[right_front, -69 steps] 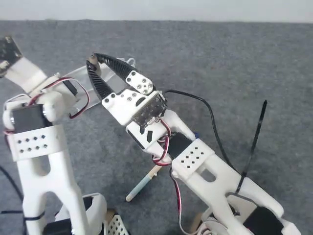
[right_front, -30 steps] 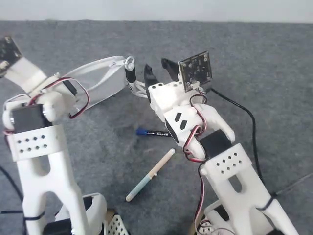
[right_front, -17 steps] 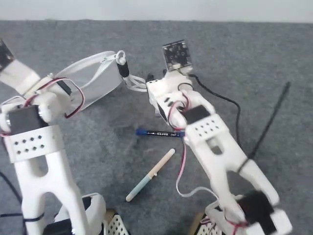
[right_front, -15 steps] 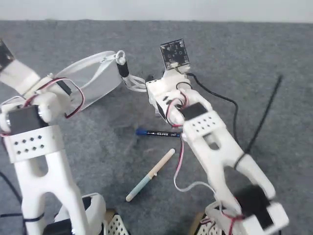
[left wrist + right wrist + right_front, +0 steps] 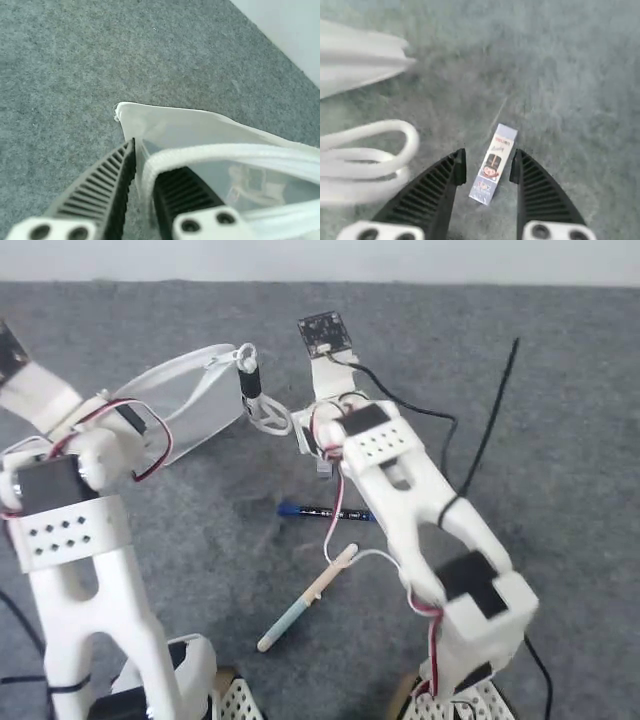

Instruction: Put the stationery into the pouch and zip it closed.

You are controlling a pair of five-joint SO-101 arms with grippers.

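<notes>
Left gripper (image 5: 145, 167): fingers pinched tight on the white zip band at one end of the clear pouch (image 5: 215, 135), holding that end up off the grey mat (image 5: 60, 60). In the high view the pouch (image 5: 185, 400) hangs tilted from the left arm, mouth agape, with the zipper pull (image 5: 248, 380) at its far end and a white cord loop (image 5: 270, 418) lying on the mat just beside it. Right gripper (image 5: 488, 156): fingers parted, low over the mat, still above a small eraser (image 5: 491, 172) that lies flat below them; nothing is gripped. The cord loop (image 5: 375, 150) sits just beside one finger. Blue pen (image 5: 320, 512) and pale pen (image 5: 305, 600) lie on the mat nearer the arm bases, well apart from the pouch.
</notes>
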